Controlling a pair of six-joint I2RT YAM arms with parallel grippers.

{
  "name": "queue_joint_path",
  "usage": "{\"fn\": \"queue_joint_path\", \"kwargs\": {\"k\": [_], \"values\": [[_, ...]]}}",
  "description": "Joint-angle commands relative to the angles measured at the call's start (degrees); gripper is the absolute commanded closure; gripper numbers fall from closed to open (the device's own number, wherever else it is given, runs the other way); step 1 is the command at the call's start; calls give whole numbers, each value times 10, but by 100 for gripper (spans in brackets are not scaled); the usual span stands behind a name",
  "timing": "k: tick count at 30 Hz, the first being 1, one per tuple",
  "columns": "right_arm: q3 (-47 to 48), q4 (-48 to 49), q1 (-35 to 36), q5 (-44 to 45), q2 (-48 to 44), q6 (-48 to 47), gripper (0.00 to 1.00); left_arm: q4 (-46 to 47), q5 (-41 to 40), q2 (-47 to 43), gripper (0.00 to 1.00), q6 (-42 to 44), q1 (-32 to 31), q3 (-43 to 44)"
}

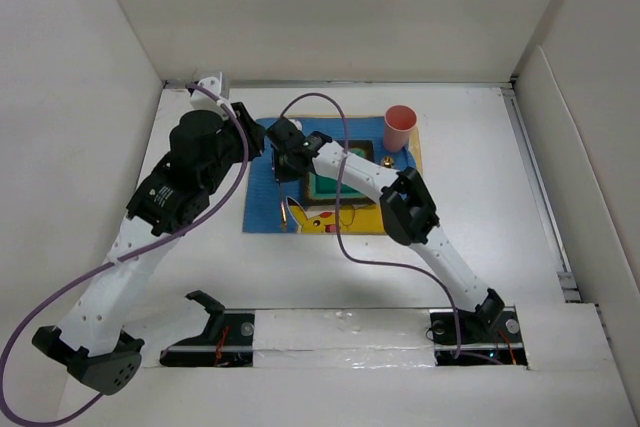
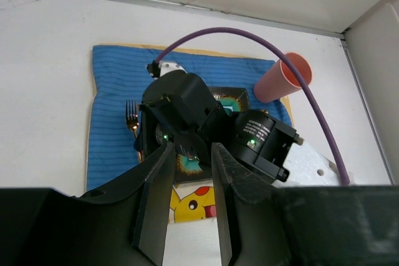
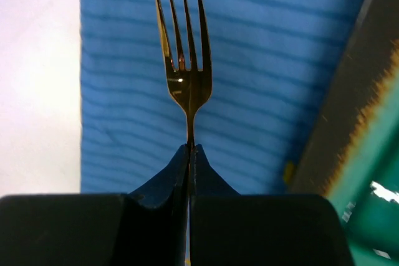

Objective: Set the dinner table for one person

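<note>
On the white dinner table (image 1: pixel 480 197) lies a blue placemat (image 1: pixel 262 212) with a yellow cartoon figure. My right gripper (image 3: pixel 190 151) is shut on the neck of a gold fork (image 3: pixel 185 60). The fork's tines point away over the mat, left of a dark square plate with a green centre (image 1: pixel 325 187). From above, the fork (image 1: pixel 284 209) runs along the mat's left strip under the right gripper (image 1: pixel 283 172). My left gripper (image 2: pixel 190 204) hangs high over the mat's near edge. It is open, and the mat and part of the plate show between its fingers.
A pink cup (image 1: pixel 399 127) stands at the placemat's far right corner, with a small gold item (image 1: pixel 388 160) just in front of it. A purple cable (image 2: pixel 249 35) arches over the right arm. White walls enclose the table on the left, the back and the right.
</note>
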Motion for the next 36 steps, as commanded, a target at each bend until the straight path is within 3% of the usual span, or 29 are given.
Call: {"fn": "queue_joint_path", "kwargs": {"k": [1, 7, 11, 14, 17, 20, 21, 24, 28, 32, 36], "values": [[71, 11, -5, 4, 8, 33, 100, -2, 14, -12, 73, -5, 3, -13], [69, 21, -24, 10, 27, 64, 100, 3, 28, -26, 73, -13, 3, -37], [53, 27, -19, 17, 9, 73, 61, -3, 17, -30, 67, -11, 3, -37], [35, 42, -19, 18, -32, 66, 37, -13, -4, -27, 58, -10, 3, -27], [-1, 55, -19, 13, -79, 50, 25, -16, -18, -26, 48, -10, 3, -13], [-56, 71, -14, -1, -163, 20, 25, -13, -28, -24, 37, -10, 3, -4], [-75, 84, -14, -3, -213, 11, 0, -14, -29, -22, 31, -10, 3, 2], [-159, 93, -9, -6, -303, -15, 0, -10, -36, -19, 24, -12, 3, 12], [-318, 156, -16, 41, -550, -49, 0, -9, -55, -15, 21, -13, 9, 40], [-442, 177, -99, 84, -756, -63, 0, -21, -91, -8, 16, 5, 9, 97], [-467, 118, -204, 140, -882, -72, 0, -20, -109, -15, 15, 17, 9, 131]]}}
